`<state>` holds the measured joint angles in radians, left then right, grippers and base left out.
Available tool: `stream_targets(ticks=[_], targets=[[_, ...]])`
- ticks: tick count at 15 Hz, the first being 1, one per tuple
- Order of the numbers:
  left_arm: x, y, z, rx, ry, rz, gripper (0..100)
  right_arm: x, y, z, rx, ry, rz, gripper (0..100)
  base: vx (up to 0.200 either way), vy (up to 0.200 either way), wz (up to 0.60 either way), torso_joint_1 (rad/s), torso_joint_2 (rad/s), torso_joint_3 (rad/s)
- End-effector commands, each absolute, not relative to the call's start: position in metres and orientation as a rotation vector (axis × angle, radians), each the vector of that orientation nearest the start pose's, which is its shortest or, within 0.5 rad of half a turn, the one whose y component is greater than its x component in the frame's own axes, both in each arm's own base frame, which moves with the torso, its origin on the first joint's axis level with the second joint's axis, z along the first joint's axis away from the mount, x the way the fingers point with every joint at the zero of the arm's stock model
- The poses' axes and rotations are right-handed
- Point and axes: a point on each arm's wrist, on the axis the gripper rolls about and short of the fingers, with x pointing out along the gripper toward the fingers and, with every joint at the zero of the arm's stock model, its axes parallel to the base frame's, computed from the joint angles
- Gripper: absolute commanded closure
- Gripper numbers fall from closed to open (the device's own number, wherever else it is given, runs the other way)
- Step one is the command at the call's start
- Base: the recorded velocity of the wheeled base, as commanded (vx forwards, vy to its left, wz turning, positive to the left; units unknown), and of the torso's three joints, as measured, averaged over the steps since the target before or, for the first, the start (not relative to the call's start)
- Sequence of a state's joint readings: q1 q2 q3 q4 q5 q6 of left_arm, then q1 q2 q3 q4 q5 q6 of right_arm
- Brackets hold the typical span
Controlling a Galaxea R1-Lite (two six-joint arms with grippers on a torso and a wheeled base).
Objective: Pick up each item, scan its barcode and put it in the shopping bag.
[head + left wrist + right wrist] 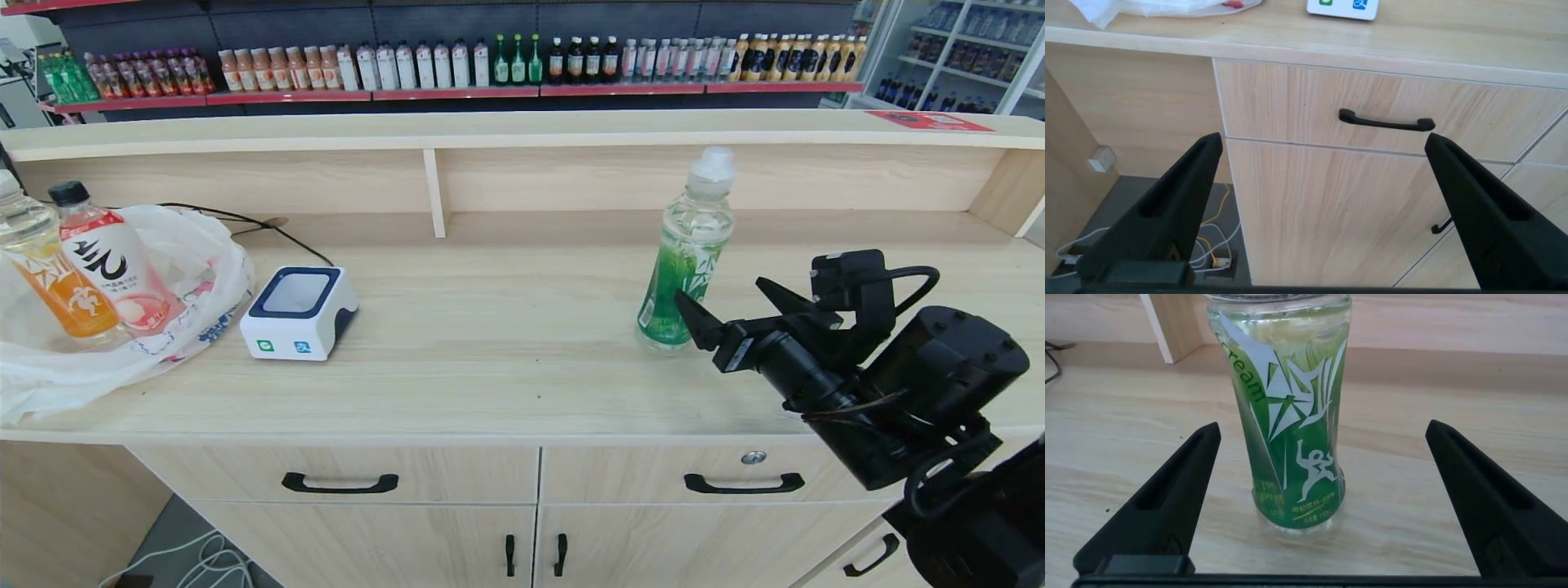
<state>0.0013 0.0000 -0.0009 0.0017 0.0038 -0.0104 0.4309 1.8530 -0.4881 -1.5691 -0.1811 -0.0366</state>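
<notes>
A clear bottle with a green label stands upright on the wooden counter, right of centre; the right wrist view shows the same green-label bottle close up. My right gripper is open just right of the bottle's base, its fingers apart and not touching it. The white barcode scanner sits left of centre. A white plastic shopping bag lies at the far left with an orange drink bottle and a pink-label bottle in it. My left gripper hangs open above counter level, facing the cabinet front.
A raised wooden shelf with a divider runs along the counter's back. The scanner's black cable trails behind the bag. Drawers with black handles lie under the counter edge. Bare wood separates scanner and green bottle.
</notes>
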Motion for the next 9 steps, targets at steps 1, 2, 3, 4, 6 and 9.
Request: stream_targets(ticks=[1,2,3,4,6,9], targets=[[-0.023,0.000,0.075,-0.011,0.002,0.006,0,0.273,0.124,0.150,0.024,-0.198,0.253,0,0.000,0.000,0.00,0.000,0.00,0.000],[-0.023,0.000,0.075,-0.011,0.002,0.006,0,0.275,0.124,0.149,0.023,-0.195,0.253,0,0.000,0.000,0.00,0.000,0.00,0.000],[-0.023,0.000,0.076,-0.011,0.000,0.006,0,0.275,0.125,0.149,0.023,-0.197,0.256,0,0.000,0.000,0.00,0.000,0.00,0.000],[-0.023,0.000,0.076,-0.011,0.000,0.006,0,0.278,0.127,0.151,0.027,-0.207,0.256,0,0.000,0.000,0.00,0.000,0.00,0.000],[-0.023,0.000,0.076,-0.011,0.000,0.005,0,0.283,0.130,0.150,0.028,-0.211,0.259,0,0.000,0.000,0.00,0.000,0.00,0.000],[-0.023,0.000,0.076,-0.011,0.000,0.006,0,0.288,0.143,0.147,0.032,-0.213,0.289,0,0.000,0.000,0.00,0.000,0.00,0.000]])
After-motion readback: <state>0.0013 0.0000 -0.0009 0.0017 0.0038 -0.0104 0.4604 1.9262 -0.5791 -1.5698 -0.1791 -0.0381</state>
